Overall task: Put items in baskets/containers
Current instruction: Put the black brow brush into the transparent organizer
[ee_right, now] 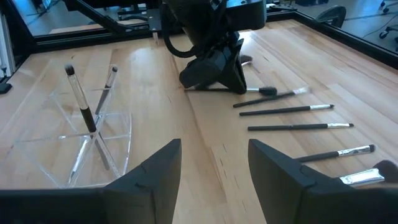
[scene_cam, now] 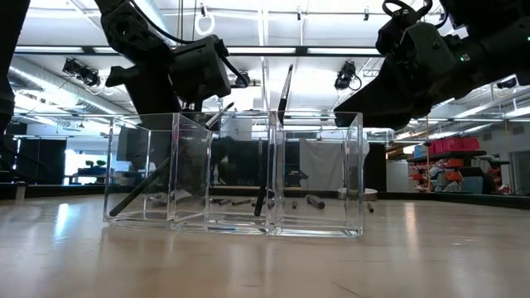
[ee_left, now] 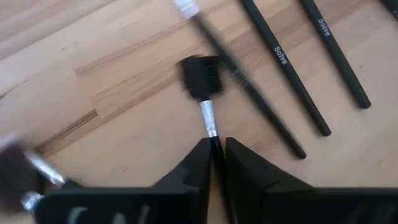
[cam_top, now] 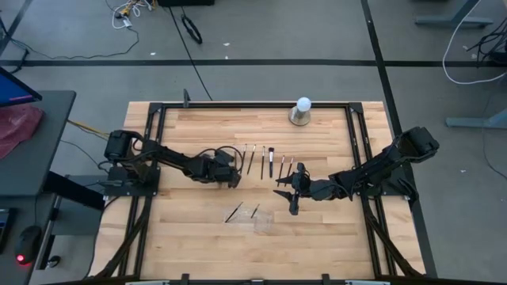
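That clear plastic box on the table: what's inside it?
Two slim makeup brushes stand leaning inside the clear container, crossing each other. Through its see-through walls nothing else shows, though reflections may mask something small.

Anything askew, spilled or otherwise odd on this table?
Nothing spilled or damaged. Two brushes lean crossed inside the clear container, not flat. The left gripper pinches a brush from the row. A white ball-shaped object sits apart at the far edge.

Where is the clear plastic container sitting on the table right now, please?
In the high view the clear container sits near the table's front centre, below the row of brushes, with two brushes already leaning inside it.
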Motion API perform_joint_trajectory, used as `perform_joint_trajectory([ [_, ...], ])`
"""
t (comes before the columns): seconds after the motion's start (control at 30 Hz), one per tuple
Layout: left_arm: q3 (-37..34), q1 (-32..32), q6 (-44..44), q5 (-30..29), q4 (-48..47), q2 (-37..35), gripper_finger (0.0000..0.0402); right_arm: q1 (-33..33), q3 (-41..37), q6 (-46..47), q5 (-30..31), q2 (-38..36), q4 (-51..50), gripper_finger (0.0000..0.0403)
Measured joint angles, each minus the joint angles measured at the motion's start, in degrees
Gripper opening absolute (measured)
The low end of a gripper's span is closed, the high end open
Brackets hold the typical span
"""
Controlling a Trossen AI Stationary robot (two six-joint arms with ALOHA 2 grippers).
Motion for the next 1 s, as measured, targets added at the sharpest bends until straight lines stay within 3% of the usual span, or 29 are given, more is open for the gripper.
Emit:
perform_joint_trajectory([
  [0.13,-2.3,-0.1,-0.1,0.1,1.5,-0.2,0.0012,0.0,0.0,0.0,0.0,0.0,0.0,0.0189],
  [0.6,-4.6,-5.1,0.5,-7.4,3.2,-1.0,0.0010,0.0,0.0,0.0,0.0,0.0,-0.4,0.0189],
  [1.0,-4.8,-8.1,2.1,-8.5,2.9,-3.9,0.0000,0.0,0.0,0.0,0.0,0.0,-0.5,0.0189],
])
